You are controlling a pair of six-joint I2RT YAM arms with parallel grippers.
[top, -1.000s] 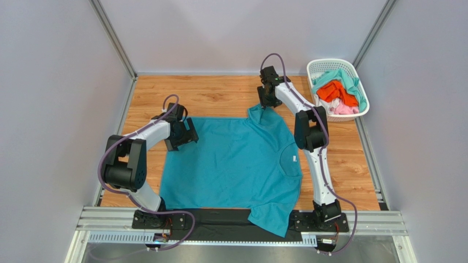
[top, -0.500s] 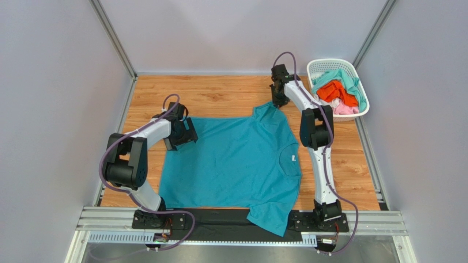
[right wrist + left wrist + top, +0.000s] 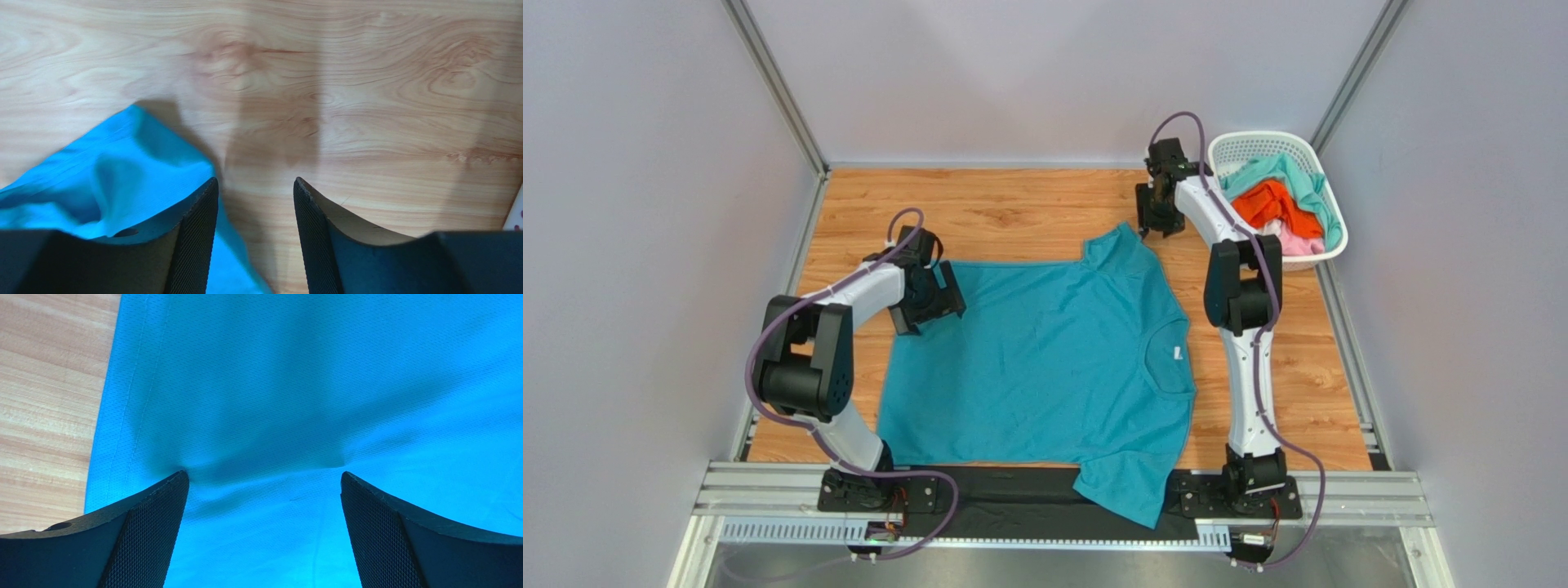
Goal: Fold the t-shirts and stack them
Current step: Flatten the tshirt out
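Spread flat across the middle of the table (image 3: 1014,208) for folding, the teal t-shirt (image 3: 1051,355) is lying under the left gripper (image 3: 264,496), which is hovering wide apart at the hem by the left edge, while the right gripper (image 3: 255,202) is hanging half-parted and empty just beside the far sleeve (image 3: 1120,251).

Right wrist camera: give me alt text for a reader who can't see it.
Two black jaws stand apart over a wooden table, with nothing gripped between them. The rumpled sleeve of a teal shirt lies at the lower left and runs under the jaw on that side of the picture.
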